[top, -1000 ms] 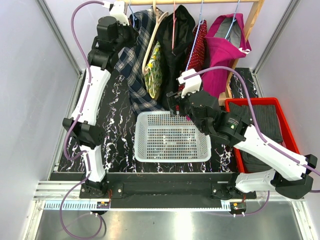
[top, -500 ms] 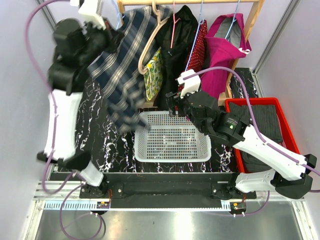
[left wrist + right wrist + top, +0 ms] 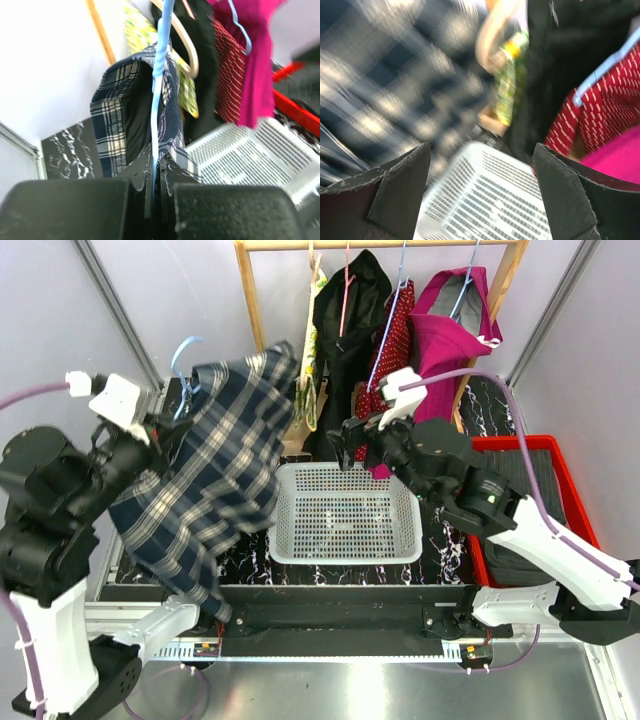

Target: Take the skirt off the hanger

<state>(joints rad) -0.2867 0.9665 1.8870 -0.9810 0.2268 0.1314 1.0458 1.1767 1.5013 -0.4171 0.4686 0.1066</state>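
L hand clamped on blue hanger (plaid skirt on it), R hand wide open, empty, near basket

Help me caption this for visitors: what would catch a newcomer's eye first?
The navy plaid skirt on its blue hanger, held high at the left by the shut left gripper, away from the rack. Next, the white basket mid-table, and the right gripper open by its far edge.

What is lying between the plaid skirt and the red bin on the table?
The white basket lies between the plaid skirt and the red bin; the right arm crosses its far right corner. The top view shows it.
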